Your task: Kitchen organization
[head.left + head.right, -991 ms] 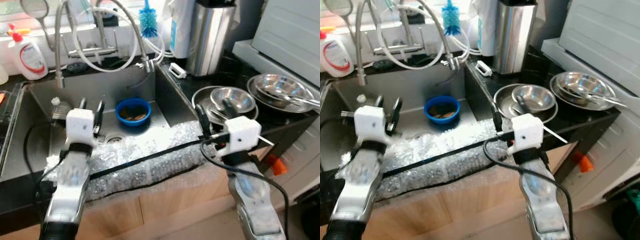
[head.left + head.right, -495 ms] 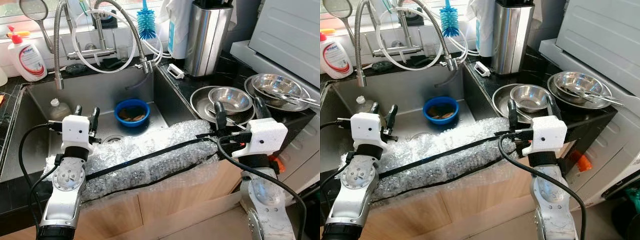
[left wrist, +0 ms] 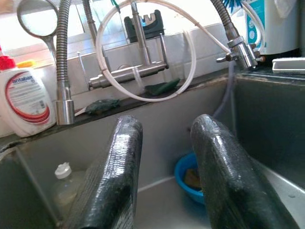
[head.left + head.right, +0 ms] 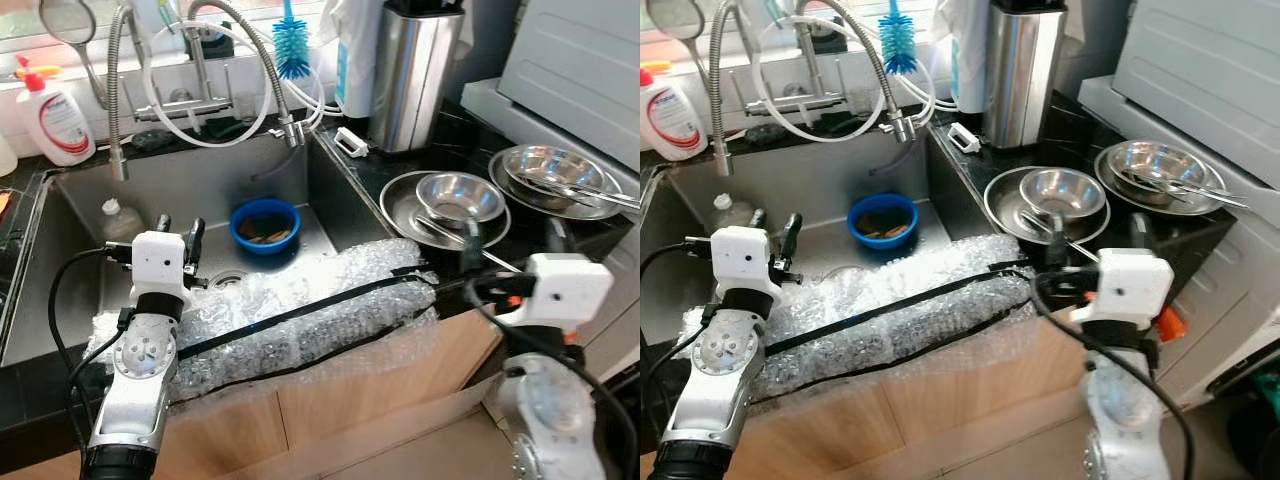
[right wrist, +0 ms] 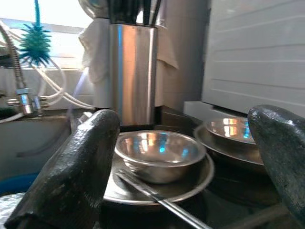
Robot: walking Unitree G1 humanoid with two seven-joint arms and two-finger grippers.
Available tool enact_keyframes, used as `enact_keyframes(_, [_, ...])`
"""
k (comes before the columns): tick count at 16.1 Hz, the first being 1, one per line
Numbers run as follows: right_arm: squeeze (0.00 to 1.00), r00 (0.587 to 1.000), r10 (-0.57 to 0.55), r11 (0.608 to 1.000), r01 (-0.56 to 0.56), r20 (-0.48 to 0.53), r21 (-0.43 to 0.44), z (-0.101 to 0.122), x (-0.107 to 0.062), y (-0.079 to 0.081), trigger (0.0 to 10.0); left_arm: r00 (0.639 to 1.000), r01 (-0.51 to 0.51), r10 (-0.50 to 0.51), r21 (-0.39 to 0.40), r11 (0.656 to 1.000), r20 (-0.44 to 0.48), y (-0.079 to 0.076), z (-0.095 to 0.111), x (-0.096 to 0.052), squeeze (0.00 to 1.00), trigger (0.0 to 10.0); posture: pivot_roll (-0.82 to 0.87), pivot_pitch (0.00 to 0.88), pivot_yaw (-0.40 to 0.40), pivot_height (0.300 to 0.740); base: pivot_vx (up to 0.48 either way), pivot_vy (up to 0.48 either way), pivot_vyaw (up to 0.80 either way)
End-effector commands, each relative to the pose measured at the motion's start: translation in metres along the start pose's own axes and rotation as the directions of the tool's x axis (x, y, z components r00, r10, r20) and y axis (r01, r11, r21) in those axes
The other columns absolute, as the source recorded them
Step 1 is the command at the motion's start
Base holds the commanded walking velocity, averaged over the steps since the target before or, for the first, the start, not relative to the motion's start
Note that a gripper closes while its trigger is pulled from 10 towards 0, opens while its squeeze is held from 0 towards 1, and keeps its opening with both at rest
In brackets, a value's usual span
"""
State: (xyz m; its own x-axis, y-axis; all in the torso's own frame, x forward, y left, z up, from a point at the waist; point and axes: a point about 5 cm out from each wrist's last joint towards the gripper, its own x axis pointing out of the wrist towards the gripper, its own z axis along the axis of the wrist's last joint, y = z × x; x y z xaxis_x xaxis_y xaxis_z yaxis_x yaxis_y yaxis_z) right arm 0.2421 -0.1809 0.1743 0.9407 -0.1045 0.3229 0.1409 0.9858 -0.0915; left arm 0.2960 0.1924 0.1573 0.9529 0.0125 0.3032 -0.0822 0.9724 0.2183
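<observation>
**Steel dishes unsorted; both grippers empty**

Progress (judged): early. No item is held and dishes sit in several spots, so the sorting seems yet to begin.

Left gripper (image 4: 178, 233): centre-left of frame, over the sink (image 4: 60, 290). Fingers (image 3: 116, 176) slightly apart, nothing between them.

Right gripper (image 4: 513, 238): lower right, just short of the counter edge. Fingers (image 5: 78, 167) spread wide, empty, pointing at the bowl.

Containers:
- Blue bowl (image 4: 265, 222), mid-frame on the sink floor; brownish residue inside, kind unclear.
- Small bottle (image 4: 120, 218), left part of the sink, capped; contents cannot be told.
- Steel bowl (image 4: 460, 197) sits in a plate (image 4: 400, 200), right of centre; a utensil (image 4: 445, 238) lies across the plate rim. Bowl looks empty.
- Second stack (image 4: 555, 178), far right: bowl on plate, utensils lying in it.
- Canister (image 4: 415, 70), top centre, holds dark-handled tools.
- Soap bottle (image 4: 55, 110), upper left on the ledge.

Bubble wrap (image 4: 300, 315) pads the front sink edge, a black strap across it.
</observation>
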Motion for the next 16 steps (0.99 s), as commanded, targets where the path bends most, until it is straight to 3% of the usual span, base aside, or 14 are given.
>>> enact_keyframes(1, [0.00,0.999,-0.011,1.000,0.011,0.036,0.009,0.010,0.001,-0.001,10.0,1.000,0.014,-0.014,-0.007,1.000,0.001,-0.002,-0.001,0.001,0.00,10.0,-0.11,0.000,0.029,0.740,0.000,0.000,0.00])
enact_keyframes(9, [0.00,0.990,-0.128,0.984,0.135,-0.064,0.112,-0.003,-0.020,-0.010,10.0,1.000,0.015,-0.015,-0.006,1.000,-0.012,-0.004,-0.007,-0.002,0.00,10.0,-0.10,0.000,0.025,0.740,0.000,0.000,0.00])
enact_keyframes(11, [0.00,0.978,-0.185,0.970,0.198,-0.099,0.144,-0.010,-0.023,-0.020,10.0,1.000,0.017,-0.017,-0.004,1.000,-0.015,-0.005,-0.008,-0.003,0.00,10.0,-0.10,0.000,0.022,0.740,0.000,0.000,0.00])
enact_keyframes(16, [0.00,0.969,-0.201,0.954,0.228,-0.146,0.197,-0.021,-0.022,-0.021,10.0,1.000,0.018,-0.018,0.000,1.000,-0.020,-0.007,-0.011,-0.005,0.00,10.0,-0.10,0.000,0.017,0.740,0.000,0.000,0.00])
